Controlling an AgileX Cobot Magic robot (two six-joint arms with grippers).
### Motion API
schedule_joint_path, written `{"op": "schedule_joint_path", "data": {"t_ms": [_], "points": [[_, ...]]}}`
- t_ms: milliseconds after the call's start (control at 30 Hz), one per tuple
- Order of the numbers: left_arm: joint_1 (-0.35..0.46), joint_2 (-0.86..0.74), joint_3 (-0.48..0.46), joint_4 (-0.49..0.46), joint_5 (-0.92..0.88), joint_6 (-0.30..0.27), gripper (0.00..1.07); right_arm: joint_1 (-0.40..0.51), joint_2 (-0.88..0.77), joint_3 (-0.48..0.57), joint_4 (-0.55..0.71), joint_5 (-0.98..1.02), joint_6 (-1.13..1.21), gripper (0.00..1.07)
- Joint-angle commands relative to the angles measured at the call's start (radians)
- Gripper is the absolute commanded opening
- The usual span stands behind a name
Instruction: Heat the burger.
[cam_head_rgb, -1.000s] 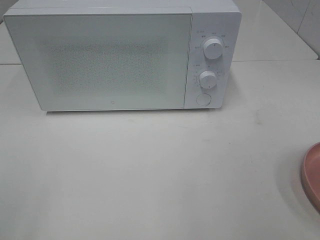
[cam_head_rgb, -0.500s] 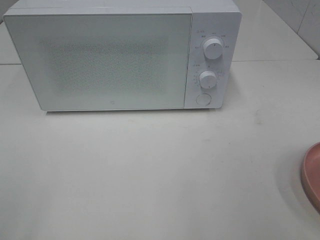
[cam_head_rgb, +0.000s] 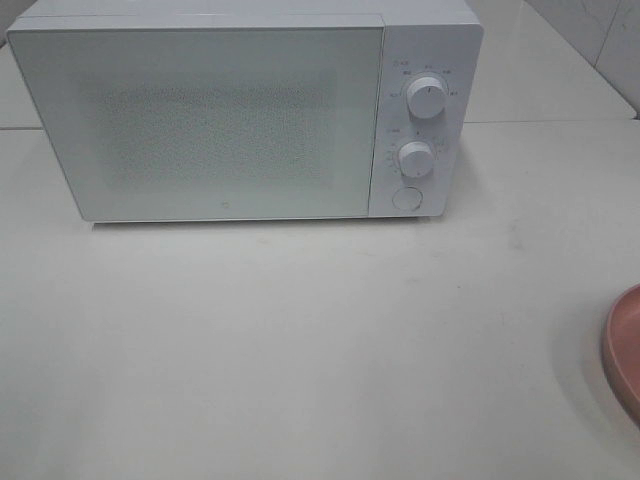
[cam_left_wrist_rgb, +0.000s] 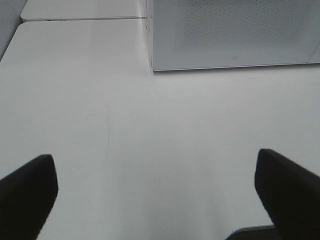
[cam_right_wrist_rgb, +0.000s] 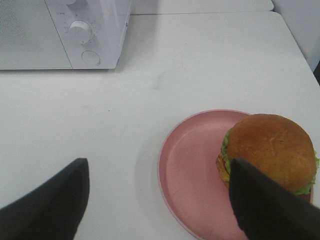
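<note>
Starting out, you have nothing gripped: the left tool (cam_left_wrist_rgb: 155, 195) stands wide apart over bare tabletop (cam_left_wrist_rgb: 150, 140), the right tool (cam_right_wrist_rgb: 160, 200) apart above the pink plate (cam_right_wrist_rgb: 190, 170). The burger (cam_right_wrist_rgb: 270, 152) sits at the lower right of the right wrist view. The microwave (cam_head_rgb: 200, 120) door looks shut, so opening it likely comes first. Only the plate's rim shows at the high view's right edge.

microwave (cam_head_rgb: 240, 110) dial markings too small to read
</note>
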Motion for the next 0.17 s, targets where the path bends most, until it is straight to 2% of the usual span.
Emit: {"op": "schedule_joint_path", "data": {"t_ms": [33,167], "points": [[0.0,-0.023,0.004,-0.001,-0.014,-0.006,1.0,-0.008,-0.028,0.001,-0.001,-0.01,-0.008,0.75],[0.0,-0.023,0.004,-0.001,-0.014,-0.006,1.0,-0.008,-0.028,0.001,-0.001,-0.01,-0.008,0.75]]}}
